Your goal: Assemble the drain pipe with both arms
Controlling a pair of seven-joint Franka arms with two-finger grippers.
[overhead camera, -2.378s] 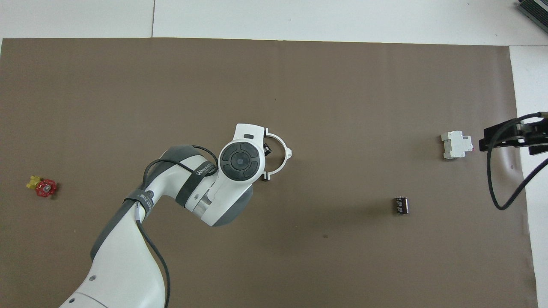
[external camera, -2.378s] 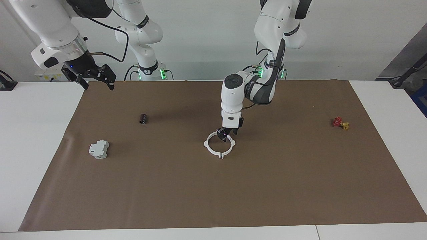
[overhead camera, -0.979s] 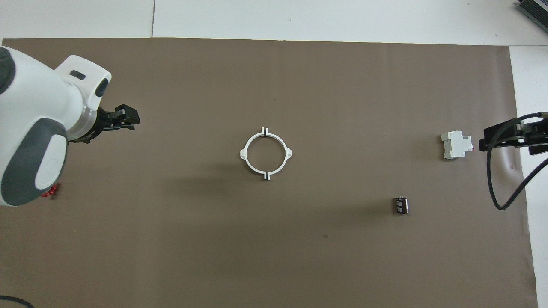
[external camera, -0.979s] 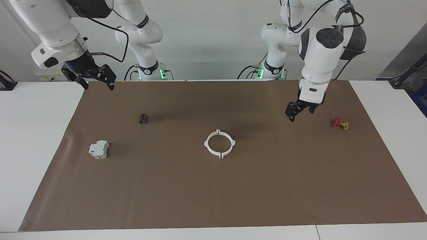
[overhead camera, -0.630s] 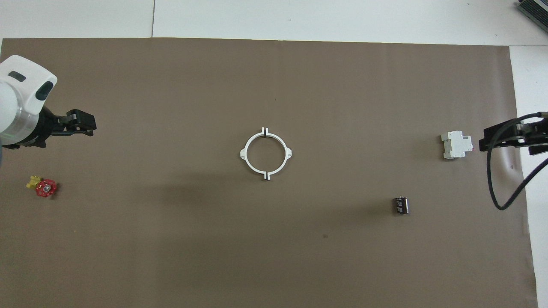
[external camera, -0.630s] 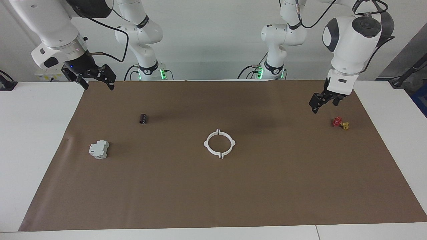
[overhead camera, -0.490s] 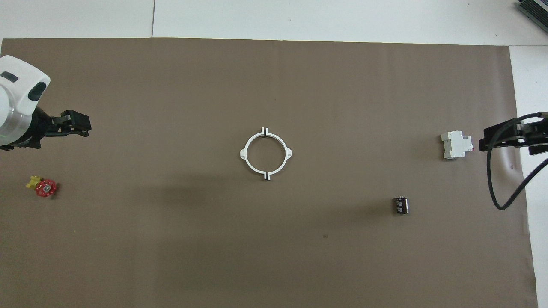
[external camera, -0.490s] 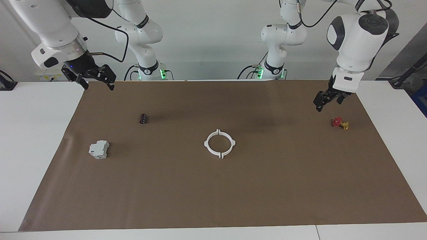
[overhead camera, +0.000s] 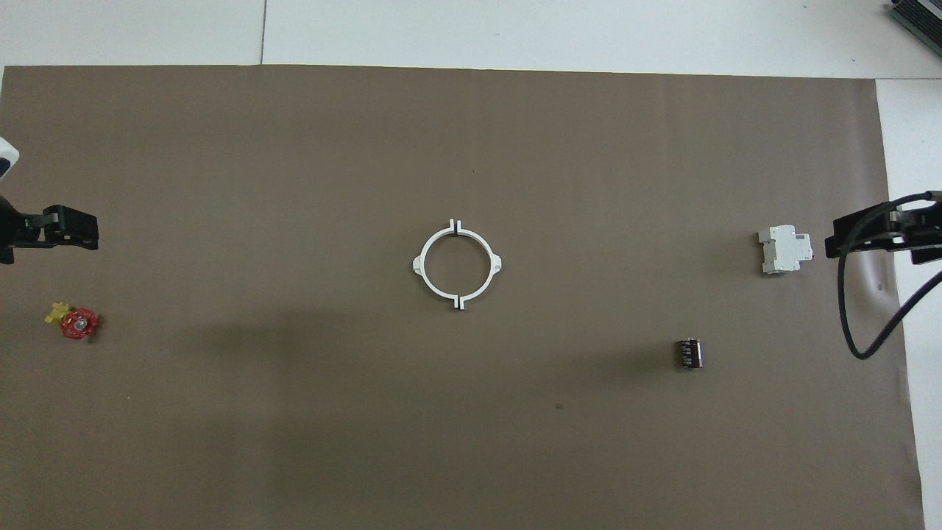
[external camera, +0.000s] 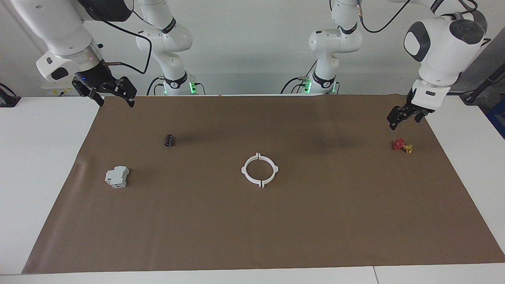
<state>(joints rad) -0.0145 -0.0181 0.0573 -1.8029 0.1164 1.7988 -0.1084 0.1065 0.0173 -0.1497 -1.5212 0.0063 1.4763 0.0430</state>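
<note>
**Now the ring lies joined, and both my claws hang clear**

Plainly, the drain pipe (external camera: 260, 170) lies flat in the middle of the brown mat (external camera: 252, 236), its two white half-rings meeting end to end as one ring, tabs touching at both seams. I judge the assembly done or nearly so.

My left gripper (external camera: 403, 115) hangs in the air over the mat's edge at the left arm's end of the table, above and near the small red and yellow valve (external camera: 402, 145); its fingers are apart. My right gripper (external camera: 113, 92) waits over the mat's edge at the right arm's end, fingers spread, holding nothing.

Thin plastic like this should be light and springy, likely to flex or slide on paper. I would pinch it at a mid-arc tab, gently, so the seams do not pop apart.

The grey-white block (external camera: 116, 176) and black cylinder (external camera: 169, 140) sit well apart from it.
</note>
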